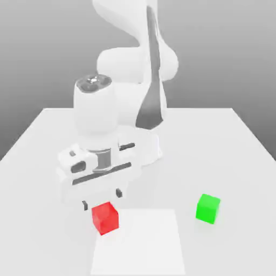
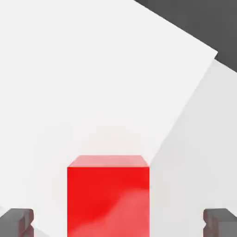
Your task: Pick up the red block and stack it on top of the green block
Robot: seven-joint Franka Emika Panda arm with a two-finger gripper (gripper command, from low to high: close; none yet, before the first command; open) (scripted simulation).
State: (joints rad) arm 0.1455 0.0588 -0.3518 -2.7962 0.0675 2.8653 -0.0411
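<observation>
**Gripper spread above red block, green block apart**

Exterior view: white Panda arm [image 1: 135, 59] fills centre and upper frame, bent fwd over the white table [image 1: 237, 140]. Gripper [image 1: 102, 198] sits lower left of centre, pointing down, fingers spread wide w/ nothing pinched between them. Two dark fingertips [image 1: 119, 192] show just under the hand body. Red block [image 1: 105, 218] rests on the table directly below the gripper, lower left of frame, partly on the edge of a lighter square patch [image 1: 145, 242] at bottom centre. Whether the tips touch the block: can't tell, they look just above its top. Green block [image 1: 208, 208] sits at lower right, on the table, well apart from red block and gripper, upright.

Hand view: red block [image 2: 108, 196] at bottom centre, flat top face visible, one dark fingertip [image 2: 17, 221] in each bottom corner, block between them w/ clear gaps either side.
</observation>
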